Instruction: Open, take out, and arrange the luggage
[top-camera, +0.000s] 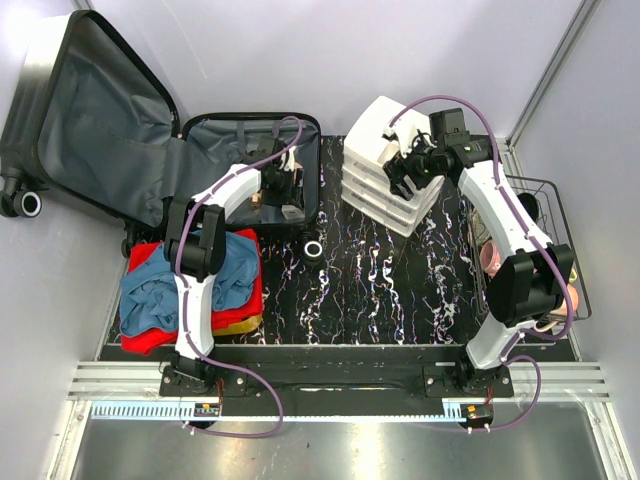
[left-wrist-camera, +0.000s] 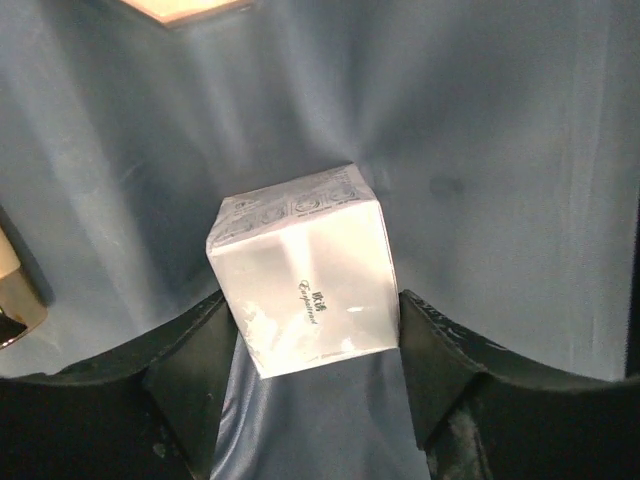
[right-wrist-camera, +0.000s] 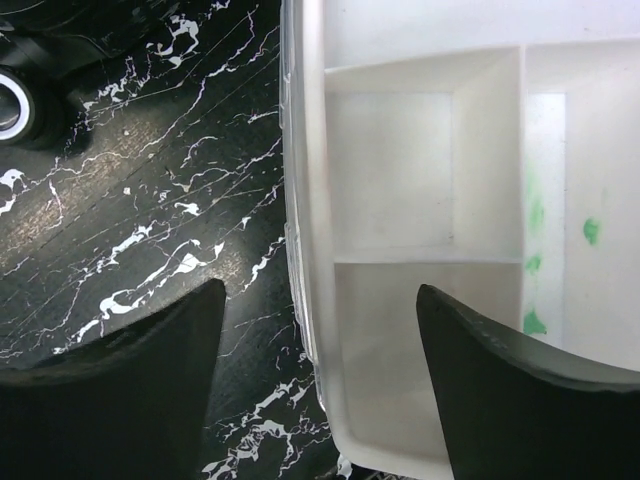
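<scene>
The luggage (top-camera: 95, 120) lies open at the back left, its lid raised and its dark grey lined base (top-camera: 225, 140) on the table. My left gripper (top-camera: 278, 188) reaches down into the base. In the left wrist view its fingers (left-wrist-camera: 440, 350) press both sides of a small white box (left-wrist-camera: 300, 270) that rests on the lining (left-wrist-camera: 500, 150). My right gripper (top-camera: 403, 178) hovers open over the white organizer (top-camera: 370, 140). One of its fingers is over the table and the other over an empty compartment (right-wrist-camera: 420, 170); nothing is held.
A pile of blue and red clothes (top-camera: 195, 285) sits on a yellow cloth at the front left. A luggage wheel sticks out over the marbled black table (top-camera: 380, 290). A wire basket (top-camera: 545, 190) with items stands at the right edge. A gold object (left-wrist-camera: 15, 300) lies beside the box.
</scene>
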